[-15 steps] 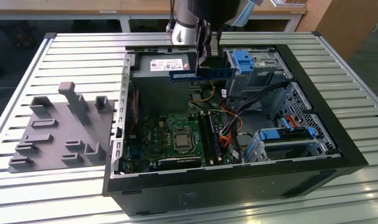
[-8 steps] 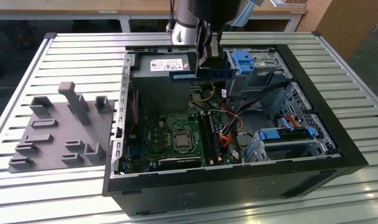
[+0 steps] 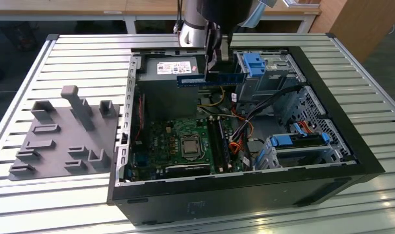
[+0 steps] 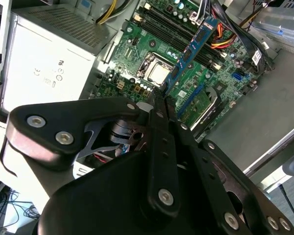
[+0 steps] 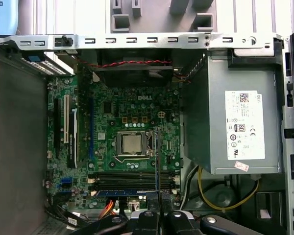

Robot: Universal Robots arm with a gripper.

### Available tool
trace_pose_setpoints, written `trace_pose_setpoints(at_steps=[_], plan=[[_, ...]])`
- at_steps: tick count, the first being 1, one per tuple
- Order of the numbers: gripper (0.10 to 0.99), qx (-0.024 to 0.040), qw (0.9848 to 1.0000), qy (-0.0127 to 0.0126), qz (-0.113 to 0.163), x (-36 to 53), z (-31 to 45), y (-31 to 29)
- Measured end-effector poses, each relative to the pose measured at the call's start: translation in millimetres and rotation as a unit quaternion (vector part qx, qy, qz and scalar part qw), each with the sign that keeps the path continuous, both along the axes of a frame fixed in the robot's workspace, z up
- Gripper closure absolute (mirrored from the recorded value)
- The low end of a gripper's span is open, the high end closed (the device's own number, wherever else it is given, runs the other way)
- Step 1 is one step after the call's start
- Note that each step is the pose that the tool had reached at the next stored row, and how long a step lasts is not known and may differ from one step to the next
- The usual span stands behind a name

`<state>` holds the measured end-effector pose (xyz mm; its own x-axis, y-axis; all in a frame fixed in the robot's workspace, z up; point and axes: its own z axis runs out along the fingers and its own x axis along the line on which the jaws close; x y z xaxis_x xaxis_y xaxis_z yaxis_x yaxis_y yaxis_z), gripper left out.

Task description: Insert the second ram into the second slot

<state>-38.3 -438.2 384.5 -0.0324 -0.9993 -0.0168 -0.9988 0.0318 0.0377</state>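
- Claw (image 3: 216,68) grips the ram (image 3: 209,79) by its middle, holding it level.
- Ram hangs above the open case (image 3: 348,132), toward its far side, clear of the motherboard (image 3: 161,139).

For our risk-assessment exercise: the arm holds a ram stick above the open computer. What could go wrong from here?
The fingers grip only a short stretch of the second ram, so it may tilt or slip when pressed. The slots lie close together; it could meet the wrong one. Orange cables nearby might snag.
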Motion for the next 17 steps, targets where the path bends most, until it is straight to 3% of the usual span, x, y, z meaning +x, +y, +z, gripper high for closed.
trace_pose_setpoints(at_steps=[9,17], plan=[[0.953,0.0000,1.0000,0.0000,-0.006,0.0,0.0,-2.4],[0.953,0.0000,0.9992,0.0000,-0.040,0.0,-0.1,-2.9]])
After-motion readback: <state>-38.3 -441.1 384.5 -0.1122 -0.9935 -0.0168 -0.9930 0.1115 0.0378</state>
